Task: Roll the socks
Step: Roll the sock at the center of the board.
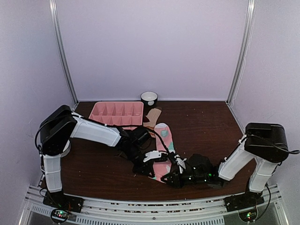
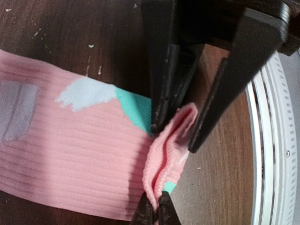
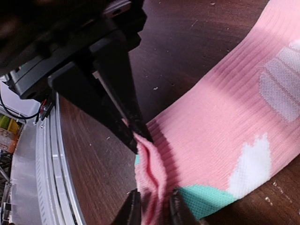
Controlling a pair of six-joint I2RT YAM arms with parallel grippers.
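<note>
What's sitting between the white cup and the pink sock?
The tan sock lies between the white cup and the pink sock, shown in the top view.

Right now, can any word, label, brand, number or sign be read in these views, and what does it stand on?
No text can be read in any view.
pink sock: pale teal, white and grey patches only, no lettering.
tan sock: no lettering visible.
pink tray: plain.
white cup: dark band under the rim; too small to tell if it carries print.
</note>
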